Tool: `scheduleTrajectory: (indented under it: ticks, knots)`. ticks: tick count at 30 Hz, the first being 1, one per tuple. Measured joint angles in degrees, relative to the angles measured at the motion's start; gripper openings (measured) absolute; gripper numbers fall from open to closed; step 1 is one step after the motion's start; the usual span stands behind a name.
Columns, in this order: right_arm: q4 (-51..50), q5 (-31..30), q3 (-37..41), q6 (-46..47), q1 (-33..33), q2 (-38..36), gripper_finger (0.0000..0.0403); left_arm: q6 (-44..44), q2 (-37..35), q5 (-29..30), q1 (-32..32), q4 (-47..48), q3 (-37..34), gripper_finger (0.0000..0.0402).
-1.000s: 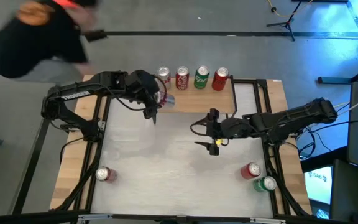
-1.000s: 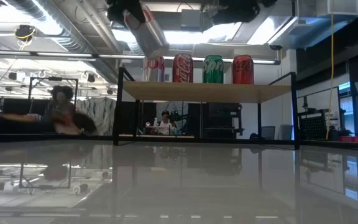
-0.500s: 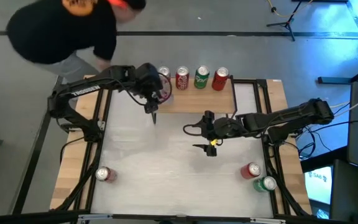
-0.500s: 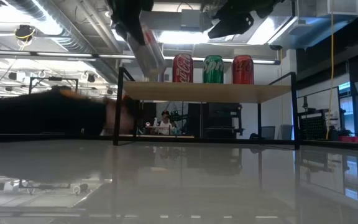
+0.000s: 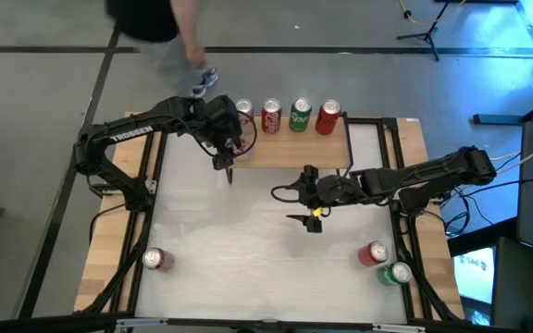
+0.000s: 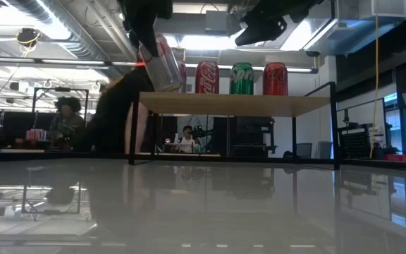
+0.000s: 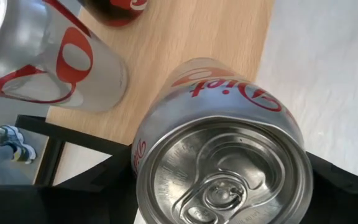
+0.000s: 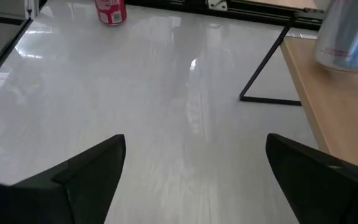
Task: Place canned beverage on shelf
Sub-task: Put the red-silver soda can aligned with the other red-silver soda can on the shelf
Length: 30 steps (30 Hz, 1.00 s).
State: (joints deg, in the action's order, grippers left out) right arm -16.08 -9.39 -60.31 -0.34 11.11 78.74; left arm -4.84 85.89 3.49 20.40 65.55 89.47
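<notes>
The left gripper [image 5: 232,148] hangs over the left end of the shelf [image 5: 317,154], its jaws pinching a silver diet cola can [image 7: 219,146] by the sides, and from table height that can [image 6: 157,62] is plainly tilted with its lower end already down at the plank. Four cans line the back of the shelf already: a silver one [image 5: 244,110] right beside the carried can, then a red cola can [image 5: 271,116], a green can [image 5: 300,115] and another red can [image 5: 328,117]. To my eye the job now is to square the can upright, keep it forward of the silver one so they don't knock, and lower it until its base sits flat on the wood before letting go; released while tilted, it would likely tip. The right gripper [image 5: 309,196] waits over the middle of the table [image 5: 248,268], jaws spread wide and empty.
</notes>
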Motion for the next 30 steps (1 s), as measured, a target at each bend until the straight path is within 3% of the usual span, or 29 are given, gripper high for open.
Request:
scheduleTrajectory:
  ticks: [30]
  knots:
    - [0.0,0.0,0.0,0.0,0.0,0.0,0.0383,-0.1,0.0,0.4,-0.1,0.0,0.0,0.0293]
